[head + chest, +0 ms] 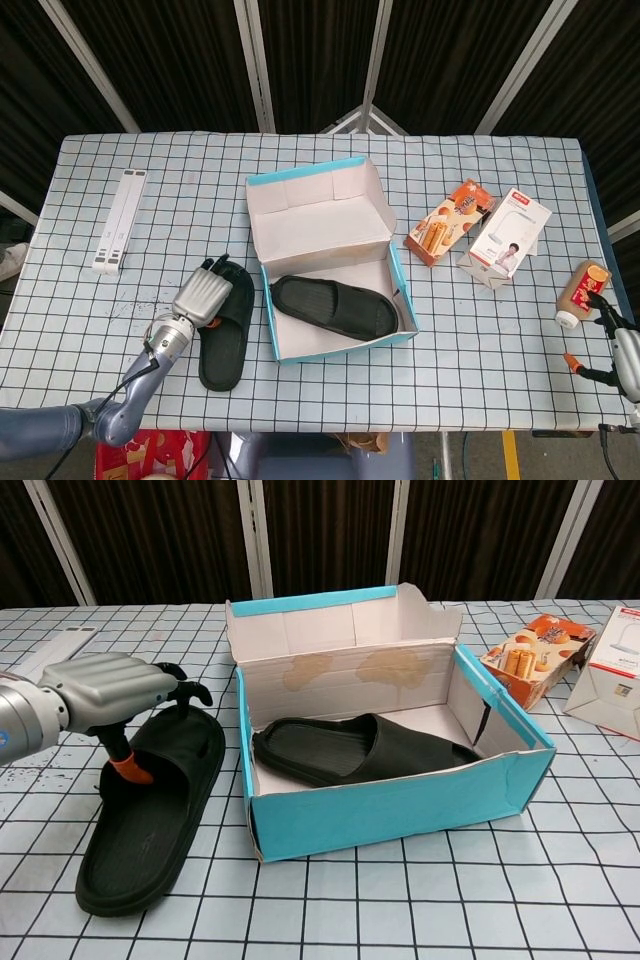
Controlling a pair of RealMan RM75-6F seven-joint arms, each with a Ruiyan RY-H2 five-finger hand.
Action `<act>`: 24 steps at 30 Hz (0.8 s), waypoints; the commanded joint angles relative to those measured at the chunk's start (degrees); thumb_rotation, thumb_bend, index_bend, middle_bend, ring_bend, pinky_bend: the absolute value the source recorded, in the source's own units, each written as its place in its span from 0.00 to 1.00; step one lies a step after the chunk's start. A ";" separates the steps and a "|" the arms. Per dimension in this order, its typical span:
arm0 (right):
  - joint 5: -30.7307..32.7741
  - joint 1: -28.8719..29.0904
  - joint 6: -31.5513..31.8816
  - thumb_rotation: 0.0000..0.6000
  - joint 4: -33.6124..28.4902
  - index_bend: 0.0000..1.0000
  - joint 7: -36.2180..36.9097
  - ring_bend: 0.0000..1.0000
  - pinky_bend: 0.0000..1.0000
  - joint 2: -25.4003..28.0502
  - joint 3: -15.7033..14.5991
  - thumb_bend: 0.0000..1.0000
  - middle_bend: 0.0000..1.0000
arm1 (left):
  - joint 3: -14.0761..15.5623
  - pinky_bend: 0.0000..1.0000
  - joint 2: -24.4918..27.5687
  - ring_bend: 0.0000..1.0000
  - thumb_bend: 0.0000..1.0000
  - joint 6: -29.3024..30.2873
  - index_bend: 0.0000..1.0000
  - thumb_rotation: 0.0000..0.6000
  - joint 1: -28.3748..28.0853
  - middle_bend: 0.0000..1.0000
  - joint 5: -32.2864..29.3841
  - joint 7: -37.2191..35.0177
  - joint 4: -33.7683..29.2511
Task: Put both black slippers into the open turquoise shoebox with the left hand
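Note:
One black slipper [335, 307] [370, 748] lies inside the open turquoise shoebox [340, 345] [400, 805]. The other black slipper [224, 345] [140, 835] lies flat on the table just left of the box. My left hand [200, 295] [112, 692] sits on that slipper's strap. Its fingers [190, 692] drape over the strap's far edge, and its orange-tipped thumb [128, 768] reaches into the foot opening. The hand is still mostly open. My right hand [615, 345] hangs at the table's front right corner, fingers apart, holding nothing.
The box's raised lid [315, 205] [340, 630] stands behind the box. A white flat bar [120, 220] lies at the far left. An orange snack box [450, 222] [538, 655], a white carton [510, 235] [610, 675] and a small bottle [582, 292] sit to the right.

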 commanded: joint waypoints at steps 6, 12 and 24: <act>-0.05 0.05 -0.08 1.00 0.02 0.12 0.08 0.31 0.33 -0.02 -0.02 0.23 0.22 | 0.21 0.20 -0.10 0.07 0.41 0.40 0.23 1.00 -0.02 0.36 0.49 0.86 0.20; -0.09 -0.01 0.05 1.00 -0.07 0.12 0.13 0.31 0.33 0.05 -0.02 0.23 0.22 | 0.43 0.20 0.14 0.07 0.45 0.62 0.26 1.00 0.10 0.42 0.60 1.61 0.06; 0.10 -0.04 -0.09 1.00 0.00 0.12 0.30 0.31 0.33 0.07 -0.02 0.23 0.22 | 0.84 0.20 5.88 0.07 0.48 6.44 0.27 1.00 1.78 0.45 4.89 3.80 -5.96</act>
